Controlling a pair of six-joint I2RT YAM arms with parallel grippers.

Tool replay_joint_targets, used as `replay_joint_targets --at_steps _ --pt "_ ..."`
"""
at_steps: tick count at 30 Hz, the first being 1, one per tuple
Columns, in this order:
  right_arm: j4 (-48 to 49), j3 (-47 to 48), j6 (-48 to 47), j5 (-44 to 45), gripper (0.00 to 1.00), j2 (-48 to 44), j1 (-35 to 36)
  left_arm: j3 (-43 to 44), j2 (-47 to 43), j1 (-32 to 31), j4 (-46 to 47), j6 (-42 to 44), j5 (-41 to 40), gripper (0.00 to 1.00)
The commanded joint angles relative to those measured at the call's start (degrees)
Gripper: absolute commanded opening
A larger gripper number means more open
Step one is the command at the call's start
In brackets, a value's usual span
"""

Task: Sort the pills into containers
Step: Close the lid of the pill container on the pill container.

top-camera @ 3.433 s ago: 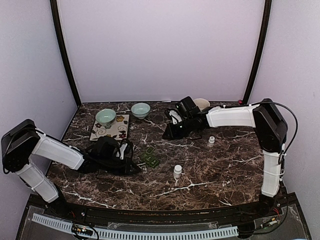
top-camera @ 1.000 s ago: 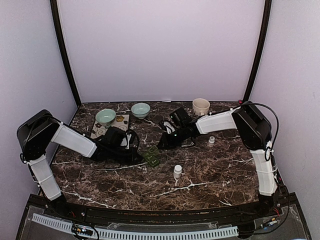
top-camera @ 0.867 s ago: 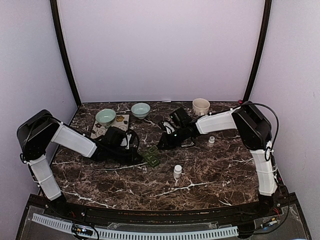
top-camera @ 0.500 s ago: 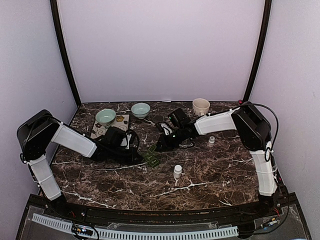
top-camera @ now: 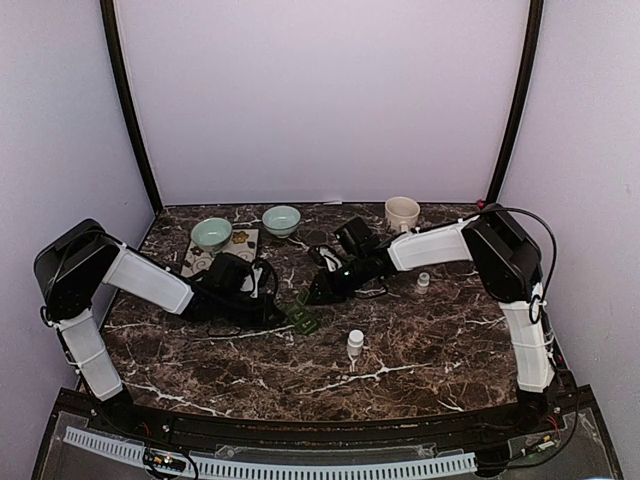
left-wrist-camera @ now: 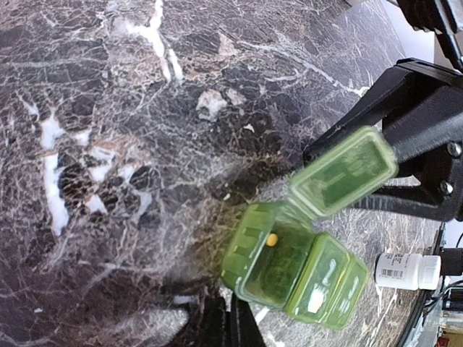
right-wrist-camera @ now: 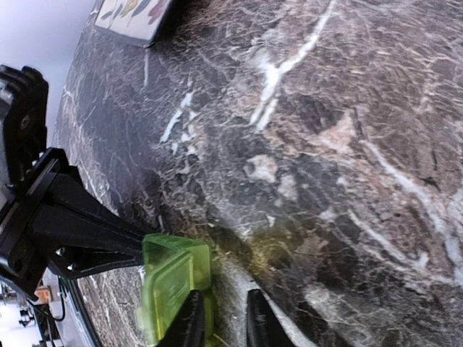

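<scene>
The containers [left-wrist-camera: 304,271] are a small green pill box [top-camera: 303,316] lying mid-table. One end lid [left-wrist-camera: 343,171] stands open, and a yellow pill [left-wrist-camera: 271,240] lies in that compartment. My left gripper [left-wrist-camera: 231,322] is shut, its tips at the box's near edge [top-camera: 270,310]. My right gripper [right-wrist-camera: 224,296] hovers just right of the raised lid [right-wrist-camera: 172,278], seen from above [top-camera: 314,292]. Its fingers are a little apart with only bare table between them. The left finger [right-wrist-camera: 192,318] overlaps the lid's edge.
A white bottle [top-camera: 355,343] stands in front of the box, and a small white item lies to the right. Two teal bowls [top-camera: 211,234] [top-camera: 281,219], a floral mat [top-camera: 222,256] and a cream mug [top-camera: 402,212] line the back.
My right gripper has slid left and down from near the mug to the box's open lid, and its fingers have parted slightly. My left arm has held still for the last second.
</scene>
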Motion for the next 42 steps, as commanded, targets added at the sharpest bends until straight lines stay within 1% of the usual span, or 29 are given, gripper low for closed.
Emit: replay_joint_targets --at_steps 1,8,11,21,32,42 --pt "3.0 -0.8 1.3 -3.0 0.23 -1.5 0.7 1.0 0.3 0.4 -0.8 0.9 0.4 0.0" --pt "3.9 -1.1 2.2 -4.5 0.32 -1.6 0.7 1.1 0.3 0.5 -0.8 1.0 0.5 0.0" --pt "3.7 -1.1 2.2 -4.2 0.34 -1.6 0.6 1.2 0.3 0.5 -0.8 1.0 0.6 0.0" --pt "1.6 -0.8 2.2 -0.7 0.34 -1.5 0.6 1.2 0.2 0.5 -0.5 0.9 1.2 0.0" --pt "-1.1 -0.8 1.6 5.3 0.35 -2.1 0.3 1.6 0.1 0.5 -0.8 1.0 1.5 0.0" --pt "-0.2 -2.3 2.3 6.6 0.36 -3.2 -0.4 1.8 0.2 0.4 -0.9 1.0 1.8 0.0"
